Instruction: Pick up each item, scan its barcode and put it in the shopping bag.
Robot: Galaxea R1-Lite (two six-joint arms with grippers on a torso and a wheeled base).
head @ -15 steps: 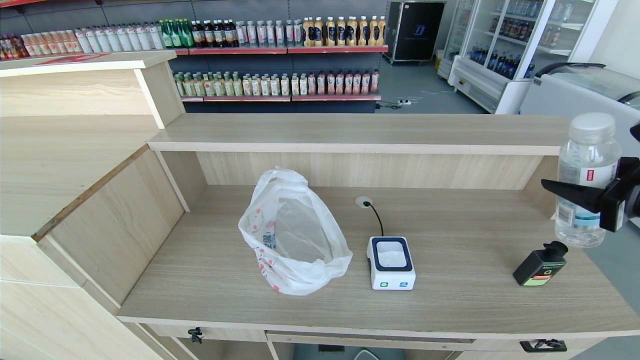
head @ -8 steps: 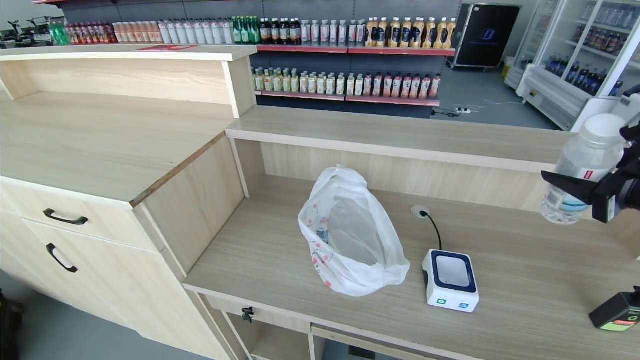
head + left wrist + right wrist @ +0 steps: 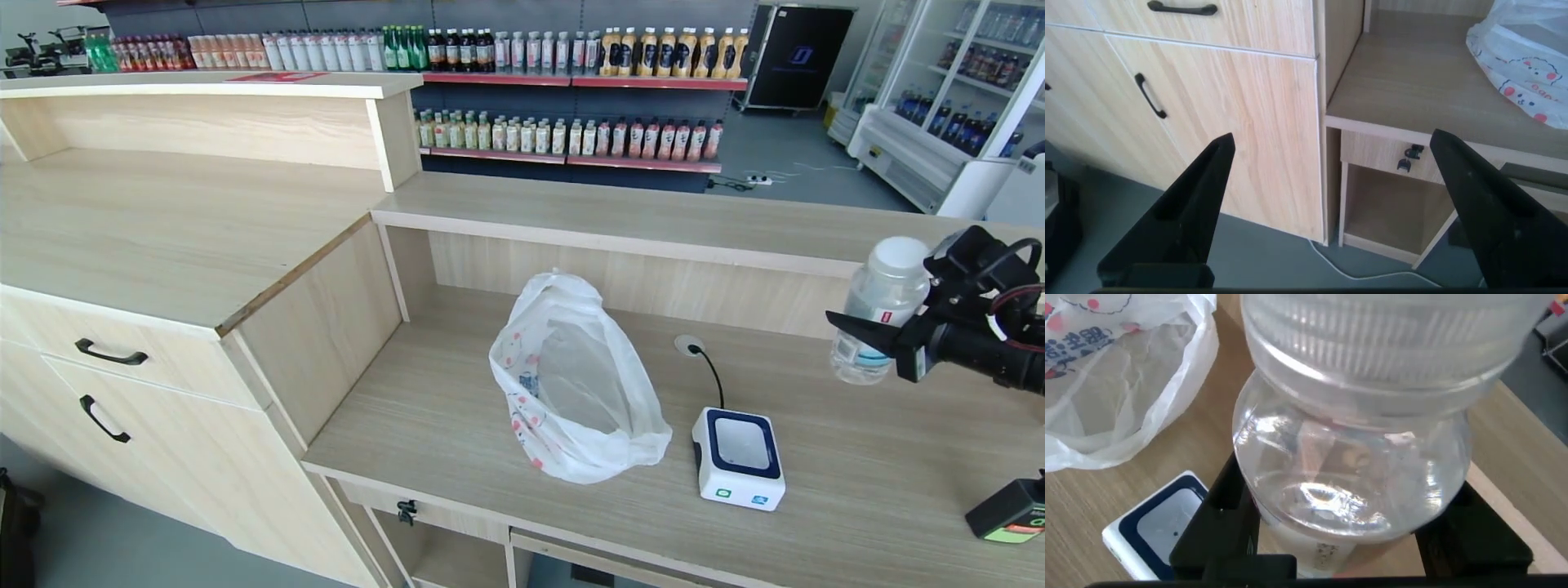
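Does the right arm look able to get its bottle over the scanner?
Probably yes: the right gripper holds the bottle in the air right of the scanner, nothing between; the bag sits beyond.

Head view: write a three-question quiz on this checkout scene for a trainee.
1. True or false: the water bottle lies inside the shopping bag.
2. Which device sits on the counter beside the bag? A) a weighing scale B) the scanner C) a cash drawer
3. Fill in: the left claw is ___ (open or shut).

Key: 1 false, the right claw holds it above the counter; 2 B; 3 open.
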